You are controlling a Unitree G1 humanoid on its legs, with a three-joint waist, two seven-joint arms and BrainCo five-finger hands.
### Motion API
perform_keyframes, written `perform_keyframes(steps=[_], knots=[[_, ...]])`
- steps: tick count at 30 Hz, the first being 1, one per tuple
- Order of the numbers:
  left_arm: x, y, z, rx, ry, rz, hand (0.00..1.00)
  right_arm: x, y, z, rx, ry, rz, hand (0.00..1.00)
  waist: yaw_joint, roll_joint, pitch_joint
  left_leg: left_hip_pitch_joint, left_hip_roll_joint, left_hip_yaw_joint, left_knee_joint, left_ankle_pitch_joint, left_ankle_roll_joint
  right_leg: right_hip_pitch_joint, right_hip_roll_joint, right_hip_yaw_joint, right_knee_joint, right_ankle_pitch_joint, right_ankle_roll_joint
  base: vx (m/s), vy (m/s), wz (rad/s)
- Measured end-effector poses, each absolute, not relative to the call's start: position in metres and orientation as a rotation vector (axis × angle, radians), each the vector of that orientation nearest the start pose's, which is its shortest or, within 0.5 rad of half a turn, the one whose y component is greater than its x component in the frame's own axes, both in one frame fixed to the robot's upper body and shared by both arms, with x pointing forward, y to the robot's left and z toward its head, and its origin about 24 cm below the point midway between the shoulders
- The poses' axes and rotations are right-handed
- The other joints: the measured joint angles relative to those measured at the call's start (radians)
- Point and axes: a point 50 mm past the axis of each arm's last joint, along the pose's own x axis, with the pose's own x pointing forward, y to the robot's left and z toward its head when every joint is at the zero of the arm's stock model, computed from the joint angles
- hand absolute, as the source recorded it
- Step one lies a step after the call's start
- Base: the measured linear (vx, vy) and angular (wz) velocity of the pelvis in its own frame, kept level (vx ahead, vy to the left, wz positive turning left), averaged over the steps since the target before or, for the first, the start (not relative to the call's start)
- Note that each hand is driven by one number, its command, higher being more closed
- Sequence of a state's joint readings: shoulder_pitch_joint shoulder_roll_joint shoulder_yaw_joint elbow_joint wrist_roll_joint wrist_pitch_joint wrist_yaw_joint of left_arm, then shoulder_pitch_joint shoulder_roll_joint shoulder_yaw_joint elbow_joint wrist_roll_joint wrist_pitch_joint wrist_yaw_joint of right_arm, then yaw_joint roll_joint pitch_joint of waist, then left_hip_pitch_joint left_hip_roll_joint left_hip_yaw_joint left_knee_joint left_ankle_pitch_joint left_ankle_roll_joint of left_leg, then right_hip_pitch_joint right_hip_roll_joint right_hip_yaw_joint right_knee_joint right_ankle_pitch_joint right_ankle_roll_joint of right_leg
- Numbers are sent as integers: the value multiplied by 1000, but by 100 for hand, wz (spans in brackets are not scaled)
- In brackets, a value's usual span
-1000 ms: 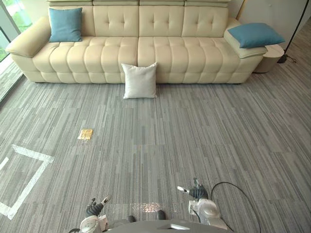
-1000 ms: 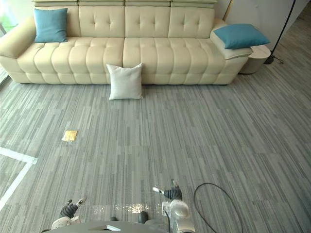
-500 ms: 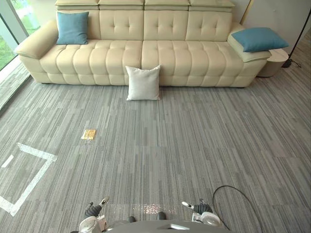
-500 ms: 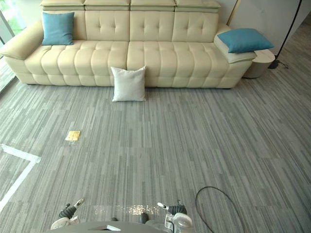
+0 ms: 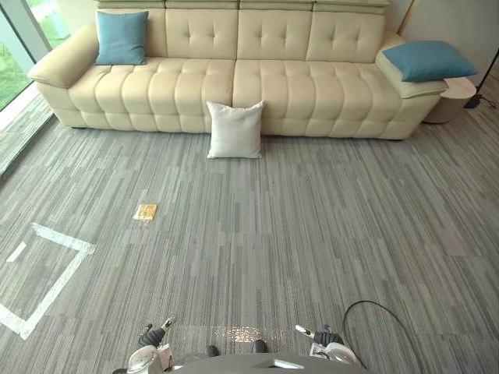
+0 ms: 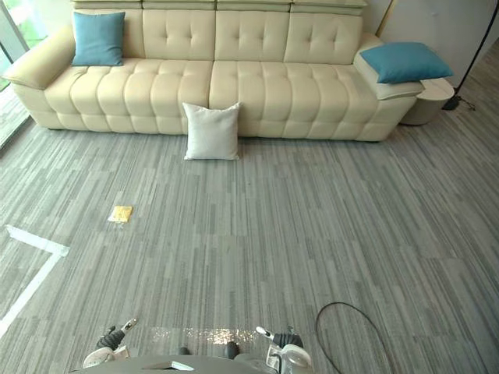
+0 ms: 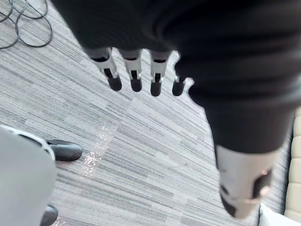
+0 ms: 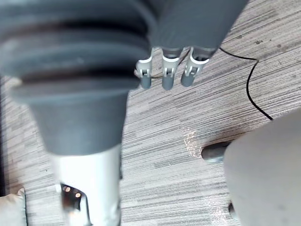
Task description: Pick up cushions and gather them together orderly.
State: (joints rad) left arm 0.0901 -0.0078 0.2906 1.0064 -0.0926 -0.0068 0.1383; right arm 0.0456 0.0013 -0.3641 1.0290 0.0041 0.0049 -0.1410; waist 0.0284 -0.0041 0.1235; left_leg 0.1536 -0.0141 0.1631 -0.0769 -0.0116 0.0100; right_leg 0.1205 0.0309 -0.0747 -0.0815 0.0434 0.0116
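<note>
The sofa (image 5: 234,78) holds the left blue cushion (image 5: 122,37) at its backrest and the right blue cushion (image 5: 429,60) on its armrest; the white cushion (image 5: 235,130) stands on the floor (image 5: 312,234) against its front. Judged light, soft and compressible: grip deep at an edge. The left hand (image 7: 133,70) and right hand (image 8: 167,75) hang empty, fingers straight.

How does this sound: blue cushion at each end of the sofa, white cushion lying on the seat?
No, the white cushion stands on the floor against the sofa, not on its seat: left eye view. The left blue cushion and right blue cushion are as said.
</note>
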Motion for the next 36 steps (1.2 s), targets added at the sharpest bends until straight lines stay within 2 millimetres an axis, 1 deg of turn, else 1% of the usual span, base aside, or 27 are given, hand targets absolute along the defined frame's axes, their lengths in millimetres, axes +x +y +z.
perform_keyframes(steps=[6, 12, 13, 15, 17, 18, 19, 20, 21, 22, 23, 24, 25, 26, 27, 28, 29, 30, 31, 32, 33, 34, 35, 36], knots=[[93, 191, -161, -135, 1084, 438, 0, 97, -203, -160, 181, 1083, -530, 0, -2, 2, -2, -6, 1, 0, 0, 1, -1, -4, 0, -4, -5, -6, 3, -43, -12, 1], [97, 190, -160, -121, 1080, 426, 0, 96, -202, -160, 195, 1081, -540, 0, -1, -4, -5, -45, 3, -15, 7, -1, -11, -21, 0, -34, 2, -17, -8, -8, -19, 12], [98, 191, -160, -122, 1077, 427, 0, 97, -202, -160, 206, 1074, -548, 0, -4, -4, -4, -56, 6, -25, 30, -14, -20, -21, -1, -49, 11, -27, -9, 41, -31, 25], [100, 191, -159, -123, 1071, 426, 0, 97, -204, -159, 212, 1062, -557, 0, 0, -4, 2, -70, 11, -25, 77, -43, -24, -22, -2, -55, 35, -45, -13, 40, -22, 15], [102, 191, -158, -127, 1064, 431, 0, 97, -204, -158, 222, 1053, -566, 0, 0, 0, 9, -110, 37, 1, 211, -116, -36, -25, -3, -65, 100, -92, -24, 55, -44, 15], [103, 192, -158, -129, 1060, 436, 0, 99, -204, -156, 228, 1035, -571, 0, -4, 1, 12, -149, 61, 43, 323, -150, -50, -42, -4, -70, 150, -134, -32, 35, -40, 19], [104, 193, -157, -133, 1054, 443, 0, 99, -203, -156, 232, 1032, -571, 0, -4, -4, 14, -177, 70, 63, 391, -158, -56, -52, -8, -72, 175, -158, -38, 36, -40, 18], [107, 197, -155, -149, 1028, 469, 0, 99, -202, -156, 244, 1029, -572, 0, -3, -14, 22, -247, 90, 88, 553, -155, -57, -56, -19, -71, 212, -193, -39, 65, -29, 9], [109, 199, -153, -165, 1010, 489, 0, 99, -202, -156, 253, 1025, -578, 0, 1, -12, 28, -324, 115, 95, 723, -137, -51, -51, -26, -69, 235, -215, -46, 77, -10, 0], [111, 200, -152, -173, 999, 497, 0, 103, -203, -155, 254, 1016, -578, 0, 4, -17, 35, -359, 128, 103, 779, -157, -45, -49, -29, -66, 247, -226, -50, 109, 41, -8], [111, 199, -152, -184, 996, 500, 0, 105, -205, -154, 251, 1010, -580, 0, 2, -8, 38, -391, 152, 116, 809, -197, -45, -38, -35, -54, 265, -244, -53, 170, 95, -19], [112, 197, -152, -196, 993, 501, 0, 105, -207, -154, 246, 1008, -591, 0, 3, -2, 44, -406, 166, 126, 785, -221, -45, -23, -46, -37, 275, -259, -47, 196, 108, -21], [112, 196, -152, -199, 991, 502, 0, 104, -208, -154, 248, 1009, -596, 0, 5, 0, 45, -413, 169, 132, 764, -223, -44, -16, -55, -29, 275, -266, -43, 245, 146, -30], [113, 196, -151, -209, 985, 507, 0, 104, -208, -154, 259, 1011, -603, 0, 11, 0, 45, -431, 170, 139, 711, -222, -44, -6, -79, -16, 276, -280, -30, 206, 138, -28], [114, 195, -151, -221, 981, 509, 0, 103, -208, -154, 258, 1013, -603, 0, 13, 0, 45, -448, 167, 138, 659, -212, -52, 2, -97, -7, 274, -293, -17, 286, 202, -31], [114, 194, -151, -230, 978, 513, 0, 104, -209, -154, 256, 1013, -603, 0, 14, 1, 46, -465, 164, 135, 593, -189, -63, 10, -112, 6, 272, -305, -2, 333, 253, -24], [115, 195, -150, -235, 974, 518, 0, 104, -210, -154, 252, 1012, -603, 0, 14, 5, 48, -477, 164, 133, 516, -153, -72, 22, -126, 13, 264, -317, 16, 348, 289, -27], [115, 194, -150, -237, 972, 519, 0, 104, -212, -153, 241, 1011, -600, 0, 16, 16, 48, -490, 165, 120, 411, -104, -84, 36, -137, 27, 254, -336, 38, 485, 485, -38], [115, 191, -151, -244, 972, 519, 0, 105, -214, -152, 225, 1007, -593, 0, 20, 28, 47, -495, 171, 100, 340, -72, -90, 51, -140, 47, 241, -352, 58, 338, 365, -49], [116, 191, -150, -252, 968, 522, 0, 106, -213, -152, 219, 1008, -584, 0, 28, 23, 45, -494, 171, 100, 356, 21, -85, 62, -155, 68, 231, -367, 68, 573, 539, -78], [120, 197, -148, -243, 945, 529, 0, 112, -206, -152, 240, 1000, -571, 0, 40, -3, 32, -522, 150, 121, 420, 1, -34, 64, -183, 117, 209, -369, 27, 417, 305, -62], [121, 199, -147, -234, 944, 527, 0, 116, -202, -152, 252, 992, -562, 0, 30, -9, 29, -543, 149, 118, 454, -28, -25, 56, -177, 138, 215, -351, 17, 630, 402, -44], [124, 201, -147, -231, 937, 527, 0, 123, -195, -151, 271, 982, -548, 0, 27, -22, 23, -574, 140, 119, 502, -72, -2, 36, -165, 158, 243, -316, 22, 503, 248, -5], [125, 204, -146, -229, 928, 533, 0, 126, -189, -151, 284, 979, -537, 0, 33, -37, 18, -583, 125, 136, 538, -97, 27, 23, -187, 158, 252, -298, 22, 490, 256, 0]])
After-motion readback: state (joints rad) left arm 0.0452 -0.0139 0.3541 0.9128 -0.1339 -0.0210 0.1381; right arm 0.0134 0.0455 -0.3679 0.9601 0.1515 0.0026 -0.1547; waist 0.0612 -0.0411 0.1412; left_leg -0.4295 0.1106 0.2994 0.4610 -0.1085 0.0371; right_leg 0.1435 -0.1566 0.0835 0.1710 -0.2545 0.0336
